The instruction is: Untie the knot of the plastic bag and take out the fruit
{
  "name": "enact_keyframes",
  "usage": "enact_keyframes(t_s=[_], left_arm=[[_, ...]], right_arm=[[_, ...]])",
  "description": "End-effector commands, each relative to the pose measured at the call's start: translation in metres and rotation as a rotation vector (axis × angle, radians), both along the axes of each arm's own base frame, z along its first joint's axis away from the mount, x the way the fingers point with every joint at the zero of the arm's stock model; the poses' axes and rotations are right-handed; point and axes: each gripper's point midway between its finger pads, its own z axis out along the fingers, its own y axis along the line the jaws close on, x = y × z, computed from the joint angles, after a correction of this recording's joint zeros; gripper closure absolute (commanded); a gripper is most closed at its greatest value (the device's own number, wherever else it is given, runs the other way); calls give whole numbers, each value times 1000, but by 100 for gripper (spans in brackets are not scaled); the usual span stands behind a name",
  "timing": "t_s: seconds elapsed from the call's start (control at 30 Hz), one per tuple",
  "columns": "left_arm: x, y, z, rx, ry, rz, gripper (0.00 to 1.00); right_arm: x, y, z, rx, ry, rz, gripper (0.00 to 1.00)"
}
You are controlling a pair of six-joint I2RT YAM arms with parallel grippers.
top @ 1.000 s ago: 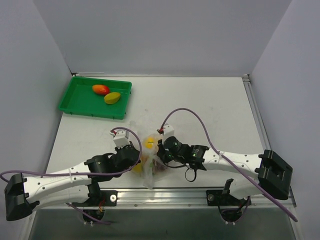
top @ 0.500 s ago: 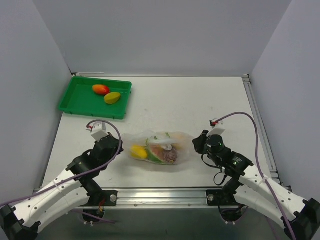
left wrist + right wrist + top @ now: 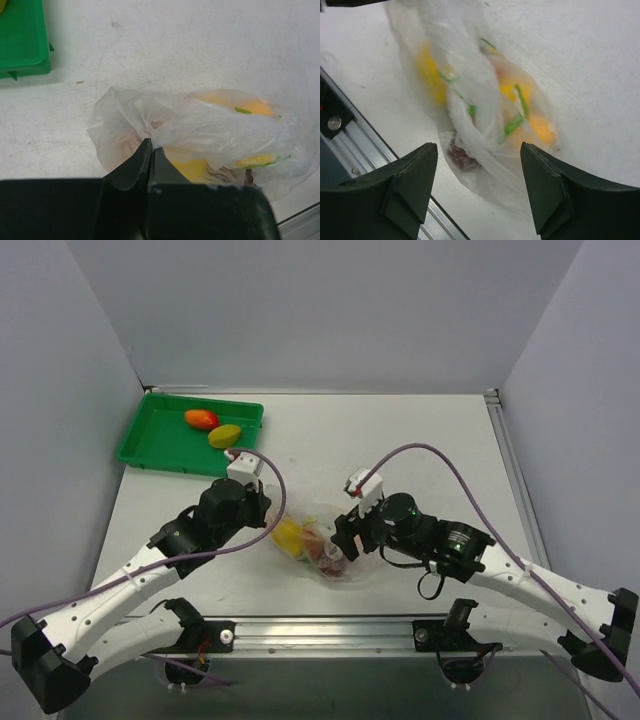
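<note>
Left gripper point(image 3: 151, 146) closed against bag point(image 3: 210, 125), right gripper point(image 3: 477, 147) spread above it; two fruits in the tray, the rest inside, untying not evidently done.

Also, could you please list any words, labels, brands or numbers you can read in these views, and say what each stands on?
None can be read.
The plastic bag, green tray, red-orange mango, yellow-green mango and table carry no print.
The white block on the left wrist and the one on the right wrist show red marks, too small to read.
</note>
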Motion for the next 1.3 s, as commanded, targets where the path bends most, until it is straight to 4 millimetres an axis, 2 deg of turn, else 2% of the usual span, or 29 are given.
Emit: enact_keyframes(t_s=[0.0, 0.07, 0.1, 0.13, 0.33, 0.43, 0.47, 0.57, 0.6, 0.63, 0.67, 0.7, 0.73, 0.77, 0.8, 0.83, 0.87, 0.9, 0.93, 1.03, 1.13, 1.2, 1.23, 1.27], left_arm=[[7, -28, 29, 2, -103, -173, 100], [7, -30, 24, 6, -107, -188, 100], [9, -30, 25, -6, -124, -183, 100], [6, -30, 19, -14, -108, -202, 100], [13, -7, 24, -48, -122, -130, 100], [15, -1, 22, -46, -110, -104, 100], [17, 1, 22, -47, -105, -90, 100], [24, 17, 14, -40, -66, -11, 100], [28, 23, 10, -28, -52, 28, 100], [31, 28, 8, -28, -39, 51, 100], [35, 37, 5, -35, -19, 92, 100], [37, 40, 4, -45, -6, 103, 100], [39, 43, 1, -52, 6, 117, 100], [44, 53, -1, -73, 23, 165, 100], [46, 58, -4, -83, 37, 186, 100], [46, 61, -6, -98, 51, 194, 100], [51, 70, -8, -116, 62, 234, 100], [52, 73, -11, -124, 78, 246, 100], [53, 75, -14, -134, 90, 251, 100], [56, 79, -19, -159, 123, 265, 100], [59, 77, -21, -172, 135, 257, 100], [58, 71, -17, -190, 123, 219, 100], [58, 68, -15, -196, 112, 198, 96], [56, 61, -6, -213, 81, 147, 85]], right_arm=[[-9, 26, -2, -135, -59, 197, 33], [-12, 40, -13, -192, -59, 247, 33], [-7, 43, -9, -202, -74, 225, 33], [-5, 47, -19, -233, -59, 227, 33], [18, 45, -43, -389, -113, 146, 36], [26, 40, -50, -433, -139, 100, 53], [27, 39, -51, -440, -143, 89, 66], [30, 26, -50, -442, -163, 30, 90], [32, 23, -46, -428, -176, 11, 94], [31, 18, -33, -389, -199, -9, 96], [30, 10, -36, -389, -204, -24, 100], [33, 4, -30, -371, -217, -51, 100], [35, -7, -17, -334, -246, -96, 100], [35, -14, -12, -316, -259, -116, 100], [35, -24, -16, -310, -265, -138, 100], [38, -37, 0, -232, -278, -198, 100], [40, -44, 4, -178, -272, -240, 100], [41, -52, -2, -144, -269, -268, 100], [45, -68, 13, -60, -287, -330, 100], [44, -87, 16, 100, -268, -426, 100], [42, -88, 10, 150, -235, -430, 100], [42, -78, 10, 174, -217, -399, 100], [40, -73, 9, 176, -207, -374, 100], [39, -67, 9, 174, -200, -342, 100]])
